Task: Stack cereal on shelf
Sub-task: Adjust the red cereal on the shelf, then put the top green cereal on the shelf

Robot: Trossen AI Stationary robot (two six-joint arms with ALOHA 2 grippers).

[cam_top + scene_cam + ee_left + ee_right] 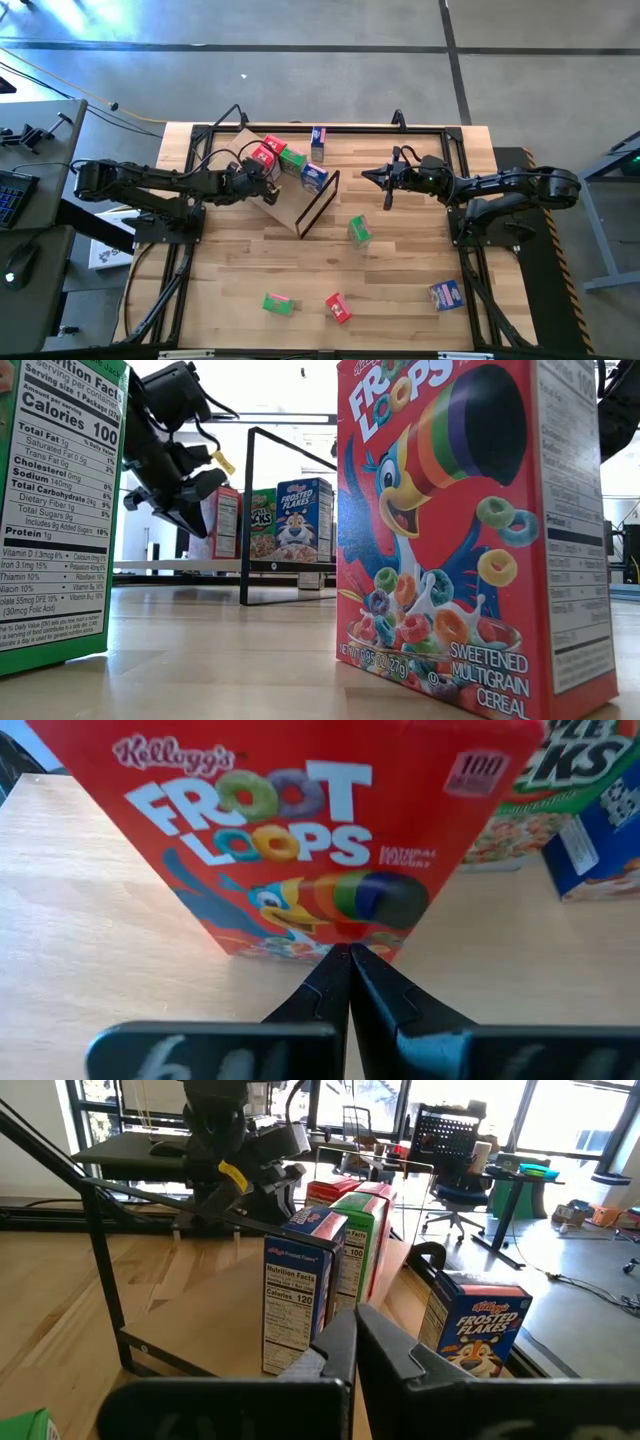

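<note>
Cardboard this thin should be light, stiff across the printed faces and easy to dent at the corners, so I would pinch each box across its narrow sides, low enough that it does not tip. The shelf (285, 205), a tan plywood panel with a dark metal frame (318, 202) at one end, lies angled on the table, and four boxes stand on it in a row: two red Froot Loops boxes (264, 155), a green Apple Jacks box (292, 158) beside them, and a blue Frosted Flakes box (314, 177) nearest the frame. Another blue box (318, 142) stands just beyond the shelf, and four more boxes lie scattered on the table on the frame's side, away from the row. The left gripper (270, 185) sits clenched and empty over the panel, its tips right at a Froot Loops box, perhaps touching it. The right gripper (368, 176) hangs closed and empty, well clear of the frame.
</note>
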